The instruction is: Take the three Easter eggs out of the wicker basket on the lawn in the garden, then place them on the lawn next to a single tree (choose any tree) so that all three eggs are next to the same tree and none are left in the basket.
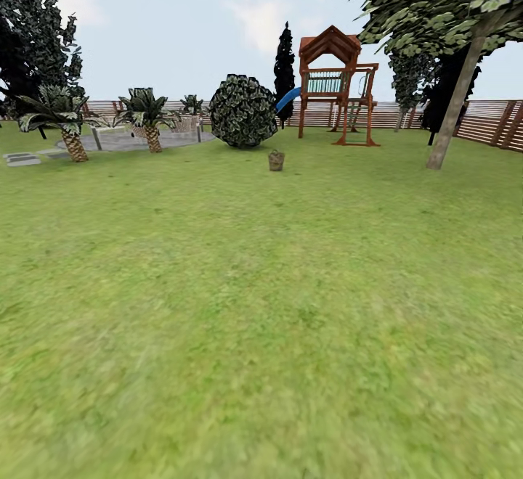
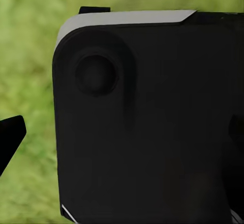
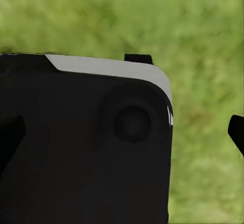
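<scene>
Head view is showing open lawn (image 1: 261, 305) with a small brown object, probably the wicker basket (image 1: 276, 160), sitting far ahead near a round shrub (image 1: 243, 111) and a wooden play tower (image 1: 336, 83). Pale-trunked tree (image 1: 457, 94) is standing off right by the fence (image 1: 494, 123). Eggs too small to tell. Wrist views are giving dark robot body over grass; fingers barely peeking in, so gripper opening cannot be told, nothing seen held. Step looks like approach; next calls for driving up to the basket.

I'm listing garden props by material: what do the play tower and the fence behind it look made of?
Play tower: apparently reddish-brown stained wood, shown by its beams and peaked roof; its slide looks like smooth blue plastic. Fence: brown wood, in horizontal slats.
</scene>
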